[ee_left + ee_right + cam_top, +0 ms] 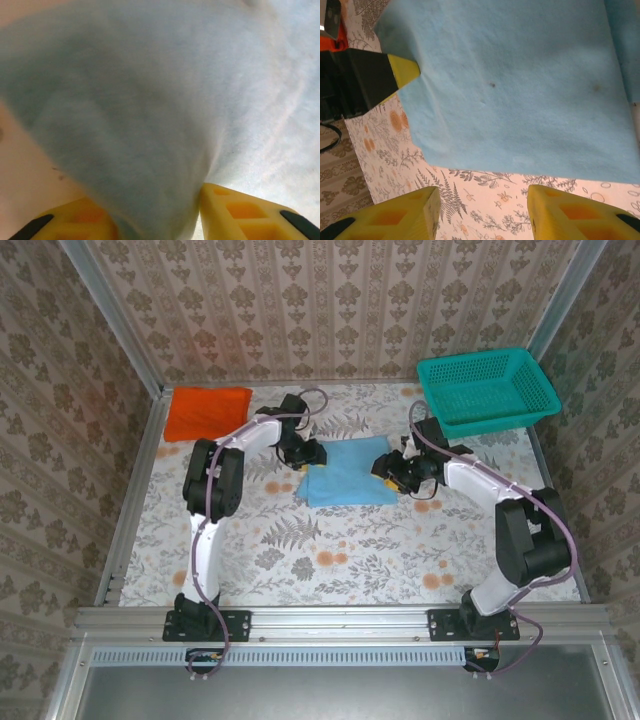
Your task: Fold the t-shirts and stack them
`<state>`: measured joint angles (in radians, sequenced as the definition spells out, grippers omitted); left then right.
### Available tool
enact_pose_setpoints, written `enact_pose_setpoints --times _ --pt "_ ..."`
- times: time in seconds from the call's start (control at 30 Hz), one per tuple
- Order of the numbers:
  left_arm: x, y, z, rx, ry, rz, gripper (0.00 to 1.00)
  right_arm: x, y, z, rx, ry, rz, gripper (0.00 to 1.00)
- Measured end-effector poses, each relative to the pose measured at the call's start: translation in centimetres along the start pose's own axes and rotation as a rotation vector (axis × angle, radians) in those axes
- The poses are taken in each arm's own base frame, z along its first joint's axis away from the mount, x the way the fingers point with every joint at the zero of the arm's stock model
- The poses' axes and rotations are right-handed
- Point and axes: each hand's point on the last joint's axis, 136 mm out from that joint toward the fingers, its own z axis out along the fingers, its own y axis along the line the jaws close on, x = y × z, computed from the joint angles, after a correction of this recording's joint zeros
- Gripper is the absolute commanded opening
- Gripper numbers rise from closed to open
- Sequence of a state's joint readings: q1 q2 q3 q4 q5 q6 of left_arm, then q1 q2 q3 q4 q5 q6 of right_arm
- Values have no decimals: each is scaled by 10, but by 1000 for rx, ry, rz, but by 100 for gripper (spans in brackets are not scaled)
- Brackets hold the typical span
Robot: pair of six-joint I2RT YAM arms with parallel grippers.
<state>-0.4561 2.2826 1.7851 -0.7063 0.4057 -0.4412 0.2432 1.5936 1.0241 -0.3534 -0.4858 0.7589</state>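
folds of the light blue cloth t-shirt (345,478) lie flat mid-table, long side running left to right. left gripper (305,453) pinches its bunched far-left corner; right gripper (482,210) stands half-open, empty, just off the right edge.

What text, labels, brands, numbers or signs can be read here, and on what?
None can be read. The light blue t-shirt, orange t-shirt and teal basket show no lettering; the tablecloth and walls carry patterns only.
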Motion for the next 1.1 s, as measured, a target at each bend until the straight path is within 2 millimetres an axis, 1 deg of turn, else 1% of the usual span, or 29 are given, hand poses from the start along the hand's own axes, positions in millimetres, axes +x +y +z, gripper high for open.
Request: enact_pose_setpoints --times 0.07,0.13,0.23,0.3,0.37,0.47,0.6,0.7,0.77,0.83,0.93,1.0,1.1 --pt "-9 3 1 -29 -26 -11 9 4 -1 -5 3 2 3 50" --pt "-25 3 0 -58 -72 -13 0 7 -1 -12 5 2 6 50" --pt "-46 11 -5 -130 -153 -6 0 13 0 -23 4 -4 9 49" --pt "-56 19 -11 -186 -196 3 0 17 0 -32 1 -9 9 49" --pt "-67 26 -17 -250 -233 29 0 20 1 -40 -5 -17 7 49" --pt "-89 33 -31 -328 -286 86 0 28 2 -53 -15 -31 9 48" --pt "-118 40 -59 -383 -340 168 0 39 -2 -67 -20 -42 36 47" --pt "-140 44 -85 -409 -373 227 0 47 -9 -72 -11 -39 69 46" --pt "-150 47 -102 -425 -387 262 0 51 -12 -75 -9 -38 86 45" --pt "-158 51 -119 -443 -397 297 0 55 -14 -76 -7 -37 103 45" --pt "-160 63 -138 -474 -390 335 0 59 -16 -79 -4 -32 130 44" --pt "-159 74 -145 -487 -373 349 0 60 -18 -79 2 -26 143 44" --pt "-152 94 -150 -503 -322 360 0 64 -21 -78 17 -13 161 44"
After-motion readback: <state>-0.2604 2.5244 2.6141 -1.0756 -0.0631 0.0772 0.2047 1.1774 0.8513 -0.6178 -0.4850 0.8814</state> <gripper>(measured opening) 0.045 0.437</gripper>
